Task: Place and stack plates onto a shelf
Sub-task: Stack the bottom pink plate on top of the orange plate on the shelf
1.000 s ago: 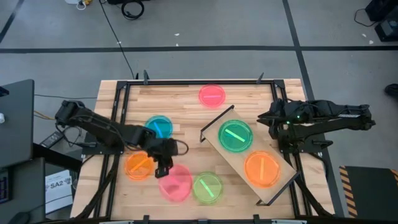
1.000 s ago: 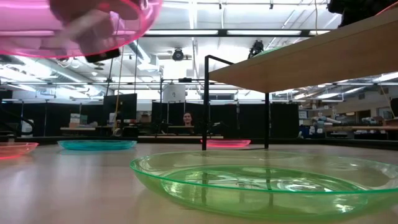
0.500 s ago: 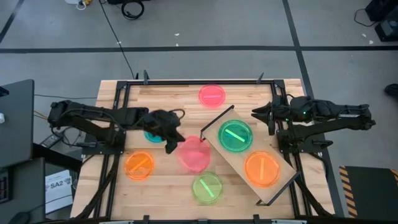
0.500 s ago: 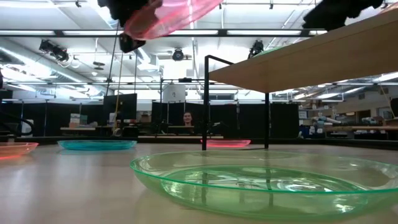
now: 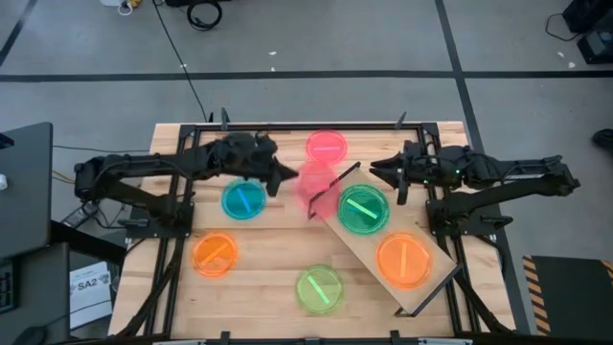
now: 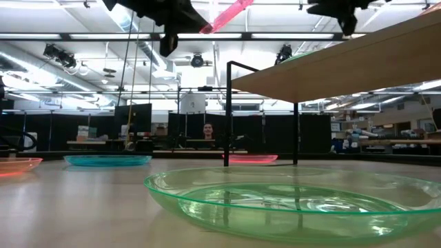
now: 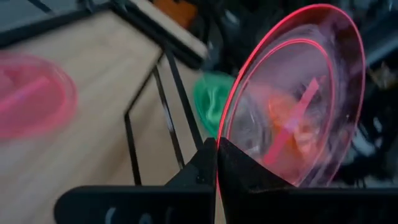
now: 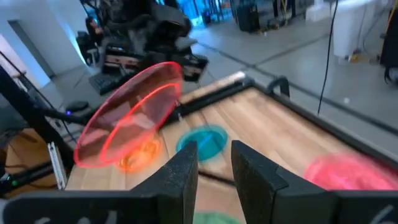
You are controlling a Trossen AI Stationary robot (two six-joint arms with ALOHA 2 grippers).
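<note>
Green plate (image 6: 293, 203) in foreground, shelf (image 6: 344, 65) upper right, tilted pink plate (image 6: 226, 14) overhead

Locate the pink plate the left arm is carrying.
In the high view the pink plate is held tilted in the air by the left pincer, just off the shelf's upper end, between the blue plate and the shelf's green plate.

- The table (image 5: 278, 278) is a pale slatted wooden top with a black frame along its edges.
- On it lie a pink plate (image 5: 327, 146) by the far edge, a blue plate (image 5: 243, 199) left of the middle, an orange plate (image 5: 215, 254) toward the near left corner and a green plate (image 5: 319, 288) by the near edge.
- The shelf (image 5: 364, 244) stands aslant on the right half of the table and bears a green plate (image 5: 363, 210) and an orange plate (image 5: 403, 260), side by side.
</note>
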